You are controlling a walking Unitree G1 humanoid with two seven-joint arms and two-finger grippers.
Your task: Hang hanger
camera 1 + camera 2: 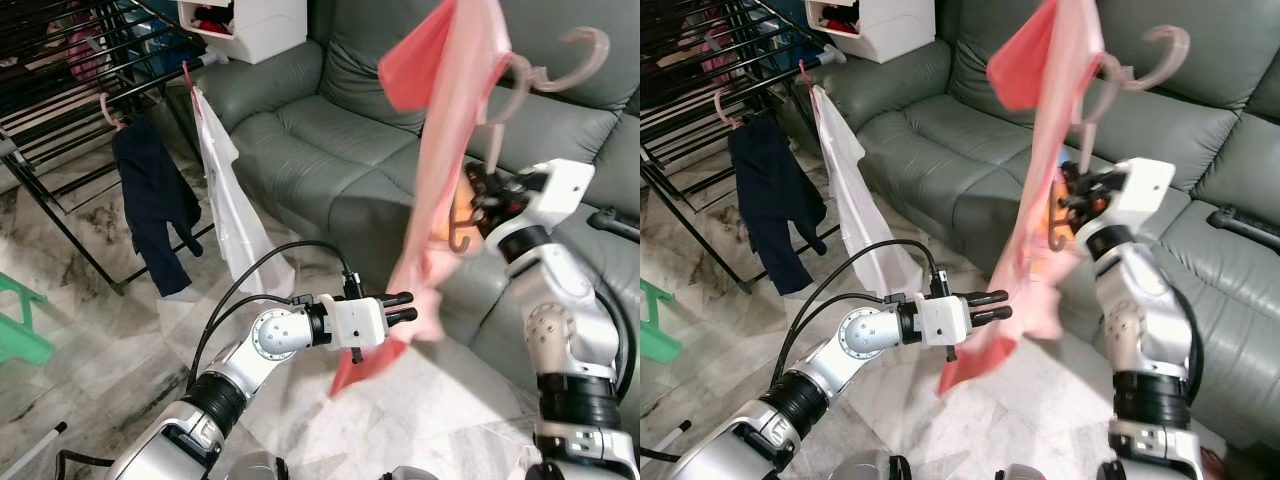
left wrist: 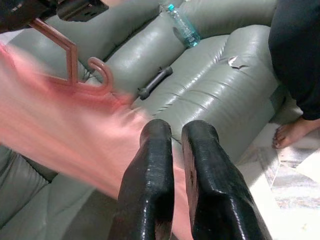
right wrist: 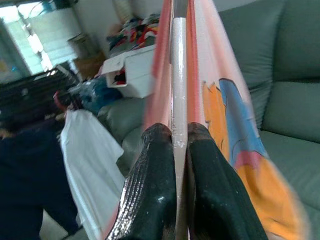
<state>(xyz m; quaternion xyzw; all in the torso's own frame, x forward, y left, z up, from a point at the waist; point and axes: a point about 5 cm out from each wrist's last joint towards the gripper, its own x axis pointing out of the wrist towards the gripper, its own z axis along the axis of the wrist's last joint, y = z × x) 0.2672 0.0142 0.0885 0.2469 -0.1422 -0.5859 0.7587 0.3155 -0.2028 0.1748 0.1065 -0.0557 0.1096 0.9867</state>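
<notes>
Left eye view first: we see our right hand (image 1: 480, 195) raised at about 2 o'clock, clamped on the stem of a pink hanger (image 1: 560, 62) whose hook curls upward above the hand. A pink garment (image 1: 445, 150) is draped on it and trails down toward 6 o'clock, where our left hand (image 1: 405, 308) has its fingers empty in front of the cloth. The drying rack (image 1: 70, 110) stands well apart at 10 o'clock, already carrying a dark garment (image 1: 150, 200) and a white shirt (image 1: 230, 210). A grey sofa (image 1: 330, 130) sits behind the arms.

Right eye view shows the same layout, with the hanger hook at 1 o'clock and the rack at 10 o'clock.

Left wrist view: the two black fingers (image 2: 150, 190) lie close together with blurred pink cloth running behind them; we judge them empty. The hanger frame shows beyond, and a person's foot (image 2: 292, 132) stands on the floor beside the sofa.

Right wrist view: the fingers (image 3: 155, 185) press from both sides on the pale hanger stem, which runs straight away along the hand's axis, with cloth on either side.

We judge that the coming move turns on this: the rack's rail lies far toward 10 o'clock from the right hand, so the upright hook must travel leftward across the body.
</notes>
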